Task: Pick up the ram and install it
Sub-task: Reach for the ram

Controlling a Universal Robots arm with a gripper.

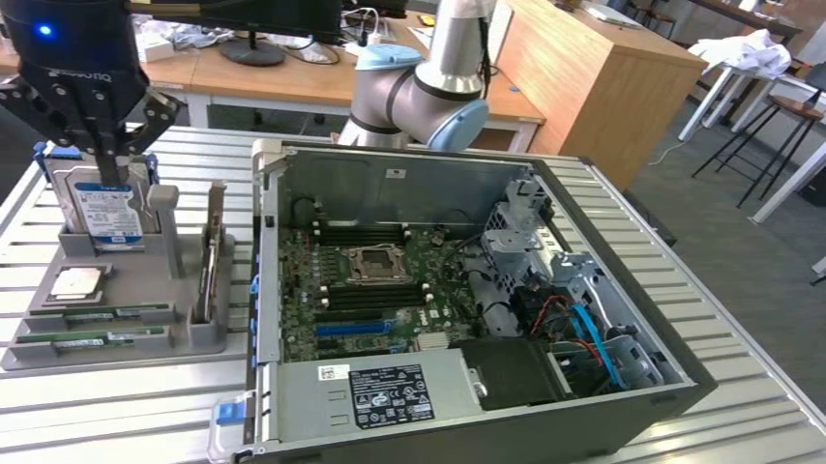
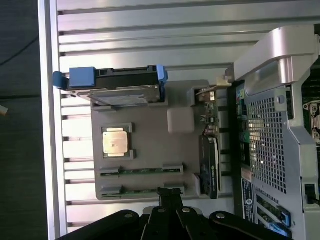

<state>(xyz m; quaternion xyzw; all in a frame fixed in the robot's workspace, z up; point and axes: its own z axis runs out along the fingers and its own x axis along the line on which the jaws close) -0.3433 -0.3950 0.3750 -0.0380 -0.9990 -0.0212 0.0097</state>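
Currently claw [image 1: 110, 159] is pinched shut w/ nothing between the tips, hanging high over the grey parts holder [image 1: 181, 324] rather than down among the parts. Wrist view has the closed tips [image 2: 170, 196] over the holder's ram end. They seem lined up w/ the outer ram stick [image 2: 131, 190], but from this height I can't be sure which of the two it's aimed at.

Both sticks are in the holder, not yet lifted: outer ram stick [image 1: 93, 336] by the holder's edge, inner ram stick [image 1: 119, 311] just beside it & parallel. Each sits on edge in its own narrow slot, prob. so the top edge stands proud for a pinch & the pair stay apart.

Rest of the holder follows the same logic: CPU [image 1: 77, 282] flat in a square pocket, hard drive [image 1: 110, 208] upright at the back, expansion card [image 1: 211, 251] upright along the side nearest the PC case [image 1: 671, 387].

Case lies on its side, lid off, on the slatted table [image 1: 722, 280], so the motherboard [image 1: 374, 290] faces up & its memory slots can be reached from above
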